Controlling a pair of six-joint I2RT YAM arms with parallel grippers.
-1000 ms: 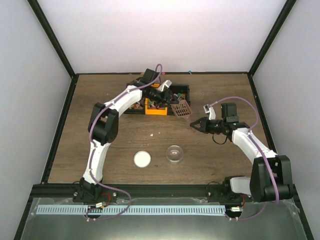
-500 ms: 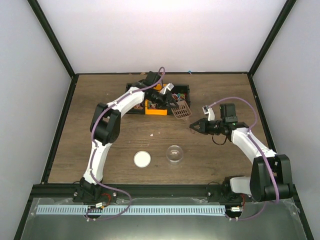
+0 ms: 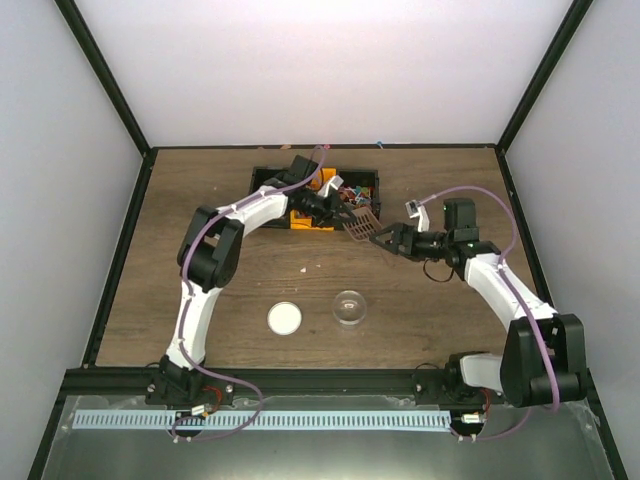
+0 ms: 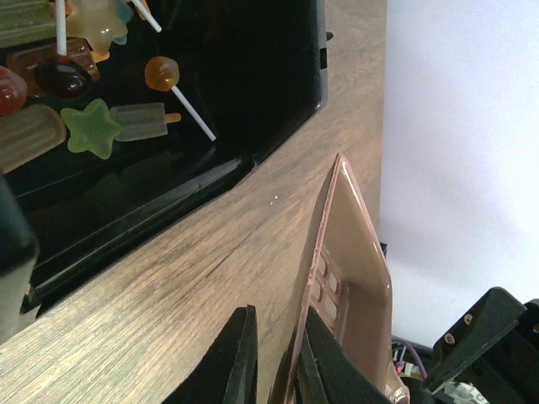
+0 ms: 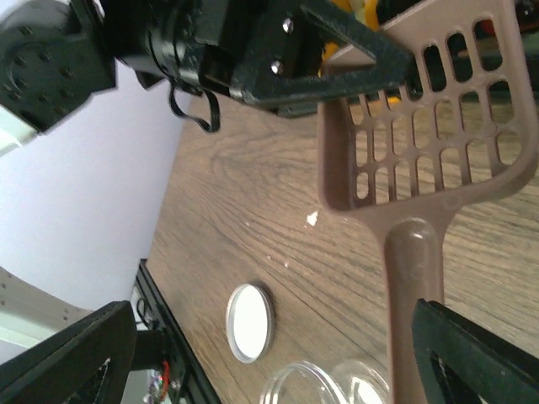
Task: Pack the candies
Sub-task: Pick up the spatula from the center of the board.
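Observation:
The candies (image 4: 84,126) lie mixed in a black tray (image 3: 262,178) at the back of the table: lollipops, a green star and ice-pop shapes. My left gripper (image 3: 340,213) is beside the tray's right end, shut on the side wall of a brown slotted scoop (image 3: 362,224). In the left wrist view the scoop (image 4: 349,269) stands on edge, pinched at my left gripper (image 4: 282,337). My right gripper (image 3: 383,238) is open with its fingers on either side of the scoop's handle (image 5: 413,311). The handle lies close to one finger (image 5: 480,353).
A small clear round jar (image 3: 349,306) stands open at the table's middle front, with its white lid (image 3: 284,318) flat to the left. The lid (image 5: 250,322) also shows in the right wrist view. An orange block (image 3: 310,217) sits in the tray's front. A pale crumb (image 3: 305,268) lies on the wood.
My right gripper has risen a little at the scoop's handle and opened wide. My left gripper has closed on the scoop and shifted slightly.

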